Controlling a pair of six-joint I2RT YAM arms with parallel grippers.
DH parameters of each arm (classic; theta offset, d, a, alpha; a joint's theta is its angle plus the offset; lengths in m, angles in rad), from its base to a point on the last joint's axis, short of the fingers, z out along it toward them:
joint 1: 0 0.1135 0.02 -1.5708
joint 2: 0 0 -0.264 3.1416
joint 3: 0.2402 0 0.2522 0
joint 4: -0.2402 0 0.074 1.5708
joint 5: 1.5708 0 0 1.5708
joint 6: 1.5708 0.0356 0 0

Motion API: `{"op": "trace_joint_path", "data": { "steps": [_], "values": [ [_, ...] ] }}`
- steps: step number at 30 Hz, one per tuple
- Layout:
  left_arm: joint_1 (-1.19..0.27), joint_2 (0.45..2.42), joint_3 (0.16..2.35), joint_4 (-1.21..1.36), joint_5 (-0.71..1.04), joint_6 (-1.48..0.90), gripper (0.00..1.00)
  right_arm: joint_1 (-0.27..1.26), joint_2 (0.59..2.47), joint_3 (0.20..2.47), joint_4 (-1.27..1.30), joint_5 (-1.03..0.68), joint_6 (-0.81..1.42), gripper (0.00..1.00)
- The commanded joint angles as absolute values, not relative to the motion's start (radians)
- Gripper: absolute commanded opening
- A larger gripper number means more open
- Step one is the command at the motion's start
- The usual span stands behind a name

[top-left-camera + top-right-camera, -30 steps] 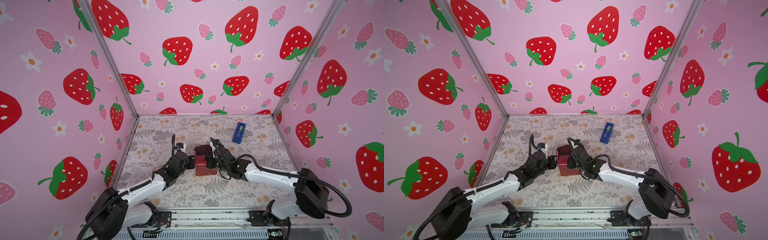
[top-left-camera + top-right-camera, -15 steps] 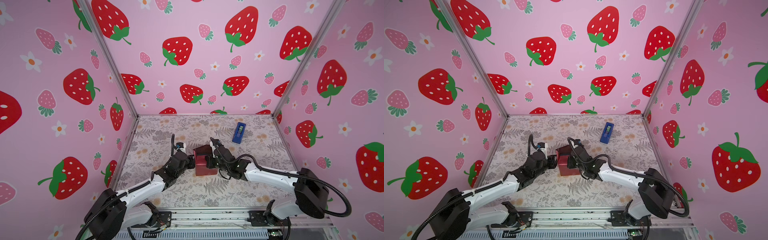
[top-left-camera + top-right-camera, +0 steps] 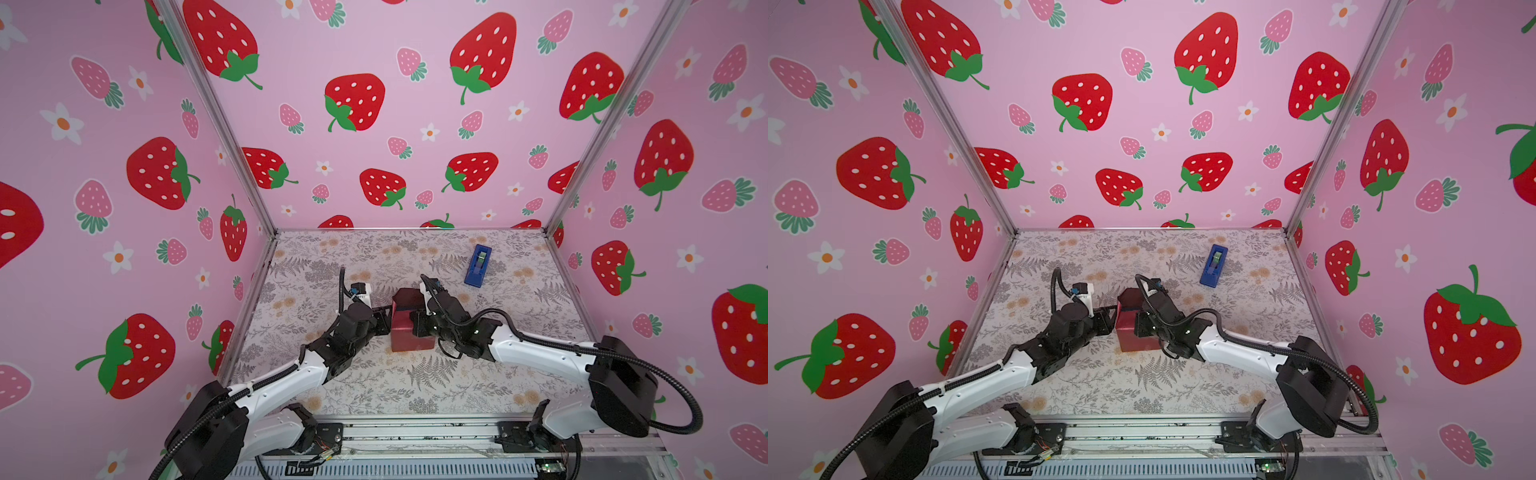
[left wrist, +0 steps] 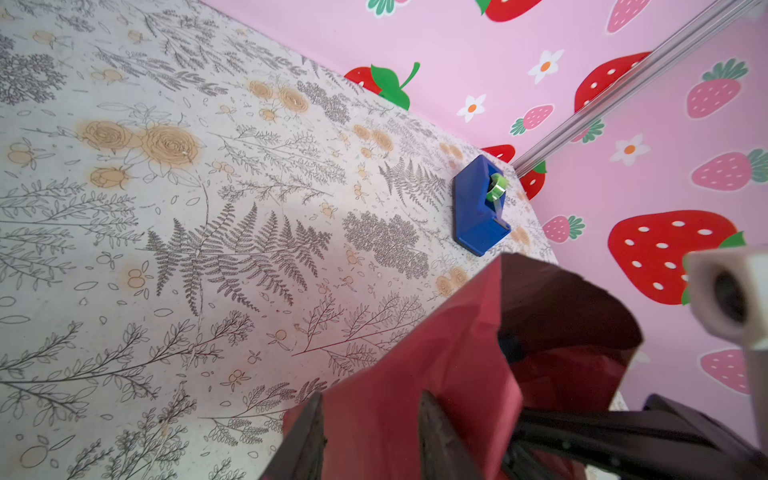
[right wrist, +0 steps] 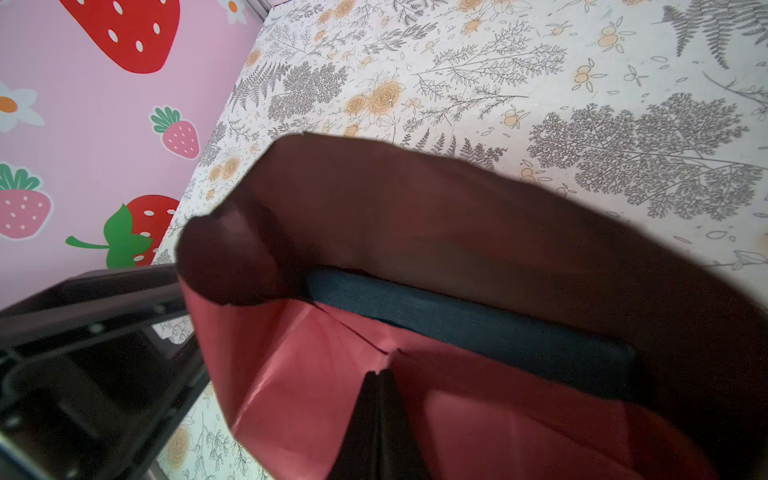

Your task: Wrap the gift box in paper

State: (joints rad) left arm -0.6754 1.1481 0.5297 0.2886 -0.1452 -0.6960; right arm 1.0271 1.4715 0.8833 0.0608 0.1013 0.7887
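Paper [image 3: 409, 336] stands up around the box [image 5: 457, 328] on the counter [image 3: 374, 386], forming an open-topped sleeve that is maroon inside and shinier red outside. One red flap is folded down over the box. We see only a navy strip of the box, between that flap and the sleeve's far wall.

The right tool [image 5: 378, 376] is closed, its fingers pressed together, with the tips resting on the red flap atop the box. The left tool [image 4: 372, 399] is at the box's opposite side. Its fingers [image 4: 432, 428] are apart and grip nothing, with the tips at the paper's outer wall; we cannot tell whether they touch it.

In both top views the two tools flank the box. The dispenser [image 3: 1213, 266] lies well apart from the box, beyond it and toward the right arm's side.
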Motion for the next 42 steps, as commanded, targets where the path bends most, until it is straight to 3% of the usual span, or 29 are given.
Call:
{"op": "trace_joint_path", "data": {
  "steps": [1, 17, 27, 42],
  "values": [
    [-0.681, 1.152, 0.524, 0.313, -0.154, -0.697, 0.4, 1.033, 1.516, 0.842, -0.058, 0.066, 0.805, 0.06],
    [-0.677, 1.195, 0.534, 0.303, -0.132, -0.71, 0.47, 1.033, 1.508, 0.836, -0.056, 0.067, 0.807, 0.06],
    [-0.598, 1.184, 0.578, 0.251, -0.091, -0.695, 0.47, 1.032, 1.502, 0.835, -0.058, 0.071, 0.808, 0.06],
    [-0.595, 1.254, 0.571, 0.32, -0.005, -0.731, 0.47, 1.032, 1.494, 0.83, -0.058, 0.069, 0.811, 0.06]
  ]
}}
